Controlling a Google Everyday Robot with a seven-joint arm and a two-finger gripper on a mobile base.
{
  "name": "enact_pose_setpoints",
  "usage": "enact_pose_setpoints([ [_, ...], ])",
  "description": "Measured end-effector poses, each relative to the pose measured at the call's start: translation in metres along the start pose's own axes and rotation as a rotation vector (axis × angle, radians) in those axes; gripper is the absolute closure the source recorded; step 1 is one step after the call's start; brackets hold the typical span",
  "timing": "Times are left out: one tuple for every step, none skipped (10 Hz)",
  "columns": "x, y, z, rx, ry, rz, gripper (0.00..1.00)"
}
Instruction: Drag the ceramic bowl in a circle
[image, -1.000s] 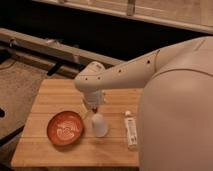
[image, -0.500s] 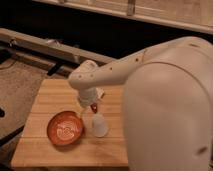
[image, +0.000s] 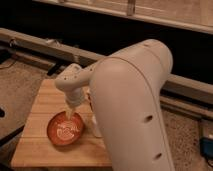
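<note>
The pale two-finger gripper (image: 68, 116) now hangs above the round orange-red ceramic bowl (image: 63, 134), away from the small white cup (image: 94, 127); the bulky white arm (image: 131, 110) now covers the flat white tube.

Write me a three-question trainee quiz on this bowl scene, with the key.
1. True or false: the gripper is down at the ceramic bowl.
2. What does the bowl sit on? A) wooden table B) metal tray C) carpet
3. Name the object standing on the table next to the bowl.

Key: 1 false; 2 A; 3 the white cup, partly hidden by the arm.
</note>
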Motion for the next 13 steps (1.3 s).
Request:
enact_pose_setpoints([
  [-0.002,0.006,0.014,-0.005,0.003,-0.018,0.20],
  [-0.004,0.013,0.025,-0.011,0.008,-0.031,0.20],
  [-0.005,0.017,0.032,-0.019,0.013,-0.034,0.20],
  [-0.003,0.018,0.040,-0.026,0.021,-0.038,0.20],
  [-0.002,0.020,0.046,-0.032,0.030,-0.045,0.20],
  [-0.001,0.023,0.053,-0.037,0.040,-0.054,0.20],
  [-0.001,0.026,0.059,-0.041,0.052,-0.061,0.20],
  [-0.001,0.025,0.064,-0.045,0.062,-0.062,0.20],
  [-0.001,0.024,0.070,-0.050,0.075,-0.061,0.21],
  [-0.001,0.022,0.074,-0.056,0.087,-0.060,0.26],
  [-0.001,0.021,0.077,-0.062,0.097,-0.062,0.36],
  [-0.001,0.021,0.078,-0.069,0.102,-0.064,0.46],
  [-0.002,0.021,0.078,-0.083,0.111,-0.064,0.56],
])
